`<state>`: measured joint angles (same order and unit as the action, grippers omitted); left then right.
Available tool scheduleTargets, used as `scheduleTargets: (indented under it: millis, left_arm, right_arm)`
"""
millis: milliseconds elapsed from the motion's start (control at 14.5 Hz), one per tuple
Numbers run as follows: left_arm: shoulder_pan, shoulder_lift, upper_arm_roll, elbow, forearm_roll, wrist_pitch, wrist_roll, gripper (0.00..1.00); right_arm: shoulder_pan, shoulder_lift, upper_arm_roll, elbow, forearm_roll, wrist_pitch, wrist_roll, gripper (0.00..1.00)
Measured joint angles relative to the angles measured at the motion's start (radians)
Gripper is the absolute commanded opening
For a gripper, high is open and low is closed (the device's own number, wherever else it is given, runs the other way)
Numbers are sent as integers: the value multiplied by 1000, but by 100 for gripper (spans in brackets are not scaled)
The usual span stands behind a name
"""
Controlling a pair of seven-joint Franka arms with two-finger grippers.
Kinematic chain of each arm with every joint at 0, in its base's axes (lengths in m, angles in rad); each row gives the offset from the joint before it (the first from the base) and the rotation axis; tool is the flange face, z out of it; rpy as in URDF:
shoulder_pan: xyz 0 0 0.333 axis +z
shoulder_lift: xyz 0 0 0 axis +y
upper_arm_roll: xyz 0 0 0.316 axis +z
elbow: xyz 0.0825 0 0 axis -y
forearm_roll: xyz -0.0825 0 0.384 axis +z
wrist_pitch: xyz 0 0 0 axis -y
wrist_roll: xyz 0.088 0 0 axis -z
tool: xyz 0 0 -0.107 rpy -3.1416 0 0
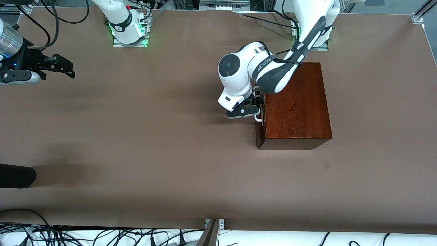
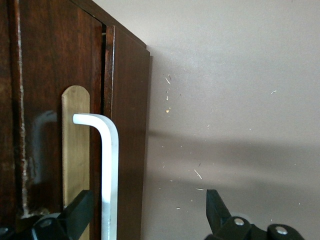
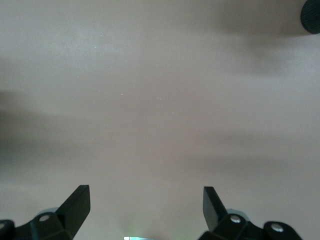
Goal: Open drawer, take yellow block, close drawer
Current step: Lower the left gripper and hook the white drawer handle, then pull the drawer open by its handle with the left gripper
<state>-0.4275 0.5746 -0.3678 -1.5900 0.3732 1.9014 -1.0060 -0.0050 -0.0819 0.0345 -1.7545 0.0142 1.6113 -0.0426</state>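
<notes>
The wooden box (image 1: 297, 106) stands on the table (image 1: 153, 143) toward the left arm's end, its drawer (image 1: 259, 133) facing the right arm's end. The left gripper (image 1: 256, 104) sits in front of the drawer, fingers spread around the handle (image 2: 109, 170) (one finger at the drawer front). The right gripper (image 1: 58, 66) waits over the table at the right arm's end.

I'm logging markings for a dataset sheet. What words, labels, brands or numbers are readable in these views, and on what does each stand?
Left arm's forearm: a short white printed marking on the dark band, too small and tilted to read.
Wooden box, drawer front, white handle, table: no writing.
Both wrist views: none.
</notes>
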Motion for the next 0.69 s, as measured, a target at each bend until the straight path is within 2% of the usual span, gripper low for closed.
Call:
scheduleTargets:
  millis: [689]
  left_arm:
    - [-5,24,-3,-16,-4,4,-6,100]
  right_arm:
    - [0,2,0,0,0,1,0,100]
